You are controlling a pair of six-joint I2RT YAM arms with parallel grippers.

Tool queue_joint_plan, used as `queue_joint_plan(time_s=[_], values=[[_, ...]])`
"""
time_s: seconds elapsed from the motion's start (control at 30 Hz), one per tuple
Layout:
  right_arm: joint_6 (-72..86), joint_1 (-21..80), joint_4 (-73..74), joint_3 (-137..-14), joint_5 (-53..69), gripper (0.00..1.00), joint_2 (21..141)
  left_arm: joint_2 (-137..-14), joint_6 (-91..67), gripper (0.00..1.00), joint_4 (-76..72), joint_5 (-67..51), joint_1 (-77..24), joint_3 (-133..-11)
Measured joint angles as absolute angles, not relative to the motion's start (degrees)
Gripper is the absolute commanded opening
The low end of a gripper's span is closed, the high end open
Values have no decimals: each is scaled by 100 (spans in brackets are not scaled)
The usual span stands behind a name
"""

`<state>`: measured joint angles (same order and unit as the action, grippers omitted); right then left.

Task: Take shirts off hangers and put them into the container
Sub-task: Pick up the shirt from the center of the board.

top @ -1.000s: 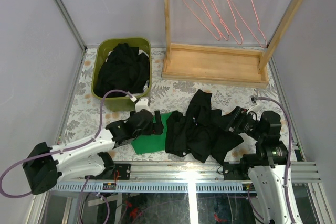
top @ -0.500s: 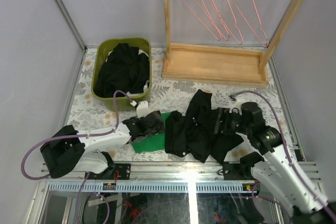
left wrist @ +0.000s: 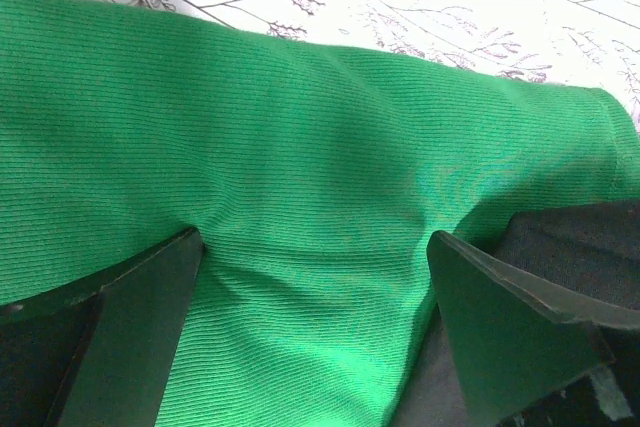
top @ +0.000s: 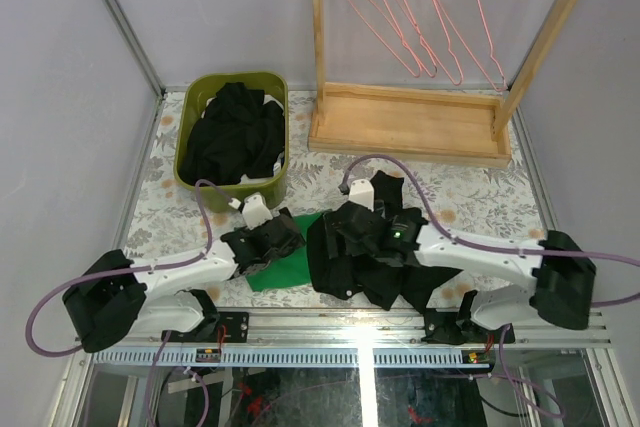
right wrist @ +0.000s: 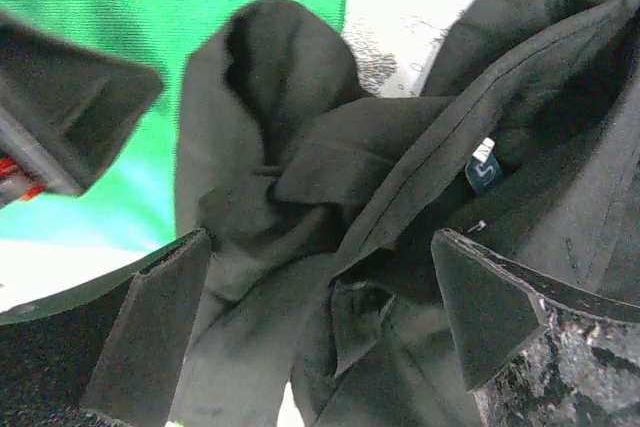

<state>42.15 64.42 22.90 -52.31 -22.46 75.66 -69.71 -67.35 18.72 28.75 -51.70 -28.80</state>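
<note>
A crumpled black shirt lies on the table near the front edge, off any hanger. My right gripper hovers open over its left part. In the right wrist view the collar and its label lie between the spread fingers, nothing gripped. My left gripper stands open on the flat green cloth, which fills the left wrist view. The olive container at back left holds black shirts. Empty pink hangers hang on the rack.
The wooden rack stands at back right with its base on the table. Side walls close in the table left and right. My two grippers are close together; the left one shows in the right wrist view.
My right arm has swung from the table's right side leftward over the black shirt, its jaws spreading wider. My left gripper came down onto the green cloth.
</note>
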Motion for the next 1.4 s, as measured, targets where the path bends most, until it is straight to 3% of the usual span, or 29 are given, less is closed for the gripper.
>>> queue_joint_plan(time_s=[0.1, 0.17, 0.23, 0.3, 0.4, 0.53, 0.67, 0.77, 0.97, 1.17, 1.3, 1.4], values=[[4456, 6451, 2281, -5236, -2530, 84, 8082, -6842, -6576, 93, 1865, 2783, -5087, -2801], [4563, 6451, 2303, -5225, -2700, 68, 8388, -6847, -6532, 93, 1868, 2733, -5046, -2801], [4606, 6451, 2283, -5153, -2814, 61, 8493, -6842, -6556, 93, 1883, 2724, -4998, -2803], [4665, 6438, 2276, -5004, -2971, 47, 8431, -6768, -6580, 93, 1890, 2705, -4880, -2768], [4720, 6259, 2154, -4578, -3046, 40, 8079, -6427, -6591, 93, 1870, 2589, -4547, -2567], [4759, 5588, 2049, -3889, -3055, 44, 7336, -6206, -6549, 93, 1986, 2547, -4132, -2499], [4692, 5043, 2036, -3435, -3006, 61, 6652, -6154, -6458, 93, 2108, 2545, -3844, -2504], [4458, 5009, 1909, -3430, -2582, 73, 6447, -6119, -6418, 93, 2185, 2545, -3802, -2508], [3846, 5424, 1686, -4171, -1656, 88, 6820, -6104, -6329, 93, 2331, 2547, -3782, -2569], [3496, 6250, 1505, -5671, -1629, 89, 8412, -5979, -6285, 93, 2449, 2547, -3782, -2593], [3448, 6287, 1256, -5857, -1538, 87, 9251, -5916, -6257, 94, 2499, 2547, -3782, -2593], [3448, 6318, 1256, -6040, -1562, 71, 9880, -5913, -6228, 93, 2521, 2541, -3782, -2593]])
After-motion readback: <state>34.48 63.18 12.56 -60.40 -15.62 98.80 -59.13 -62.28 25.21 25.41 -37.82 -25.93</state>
